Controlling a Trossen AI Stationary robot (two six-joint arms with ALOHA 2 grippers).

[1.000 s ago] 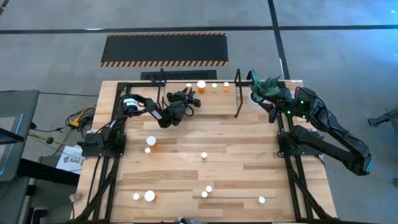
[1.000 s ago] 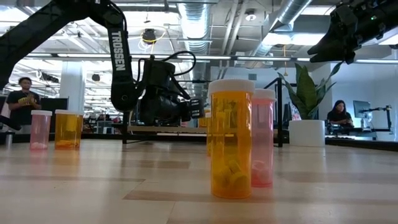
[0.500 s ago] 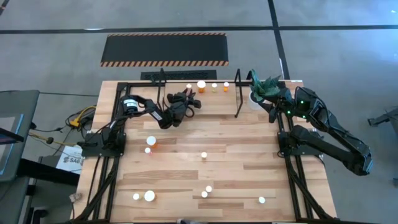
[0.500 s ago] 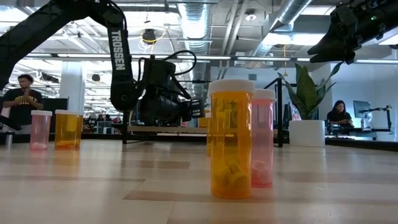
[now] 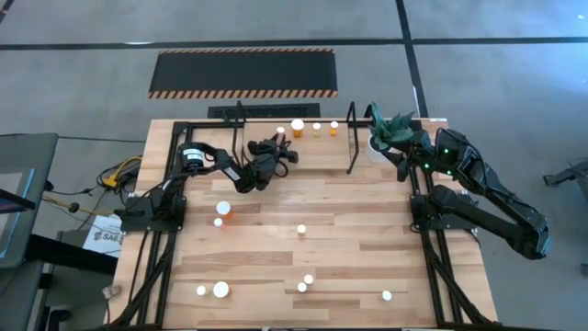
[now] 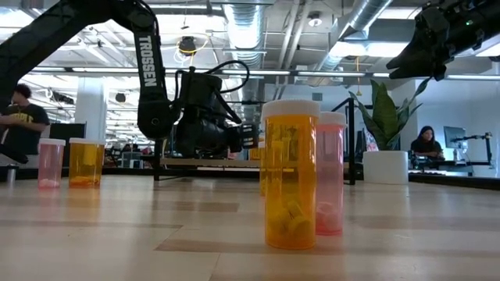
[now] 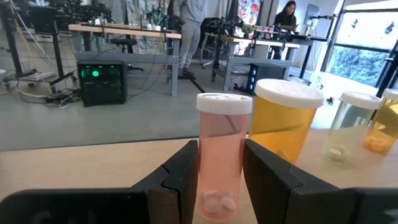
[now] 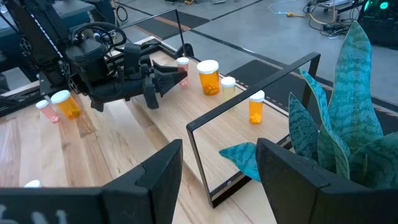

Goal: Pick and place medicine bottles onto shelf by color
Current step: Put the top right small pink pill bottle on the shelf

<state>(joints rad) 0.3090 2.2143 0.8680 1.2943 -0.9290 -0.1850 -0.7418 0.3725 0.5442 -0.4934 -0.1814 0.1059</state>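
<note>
My left gripper [image 5: 281,141] reaches level to the shelf [image 5: 352,147] at the table's far edge and is shut on a pink, white-capped medicine bottle [image 7: 221,155]. On the shelf board beside it stand a large orange bottle [image 7: 283,118], a pale one [image 7: 350,127] and a small orange one [image 8: 256,106]. My right gripper [image 8: 217,165] hangs open and raised at the far right, next to the plant. Several more bottles stand loose on the table, among them an orange one [image 6: 291,176] with a pink one [image 6: 330,176] behind it. My left gripper pinches the pink bottle's body [image 7: 208,168] below the cap, one finger [image 7: 180,180] on each side. The fingers come level from the table's left, slanting toward the far edge. The bottle stands upright. Its bottom is hidden, so I cannot tell if it rests on the shelf board.
A white pot with a green plant [image 5: 390,133] stands at the shelf's right end, close to my right gripper. The shelf's black rod frame [image 8: 249,87] rises above the board. White-capped bottles dot the table's middle [image 5: 300,229] and near edge [image 5: 221,290]. People show in the room behind.
</note>
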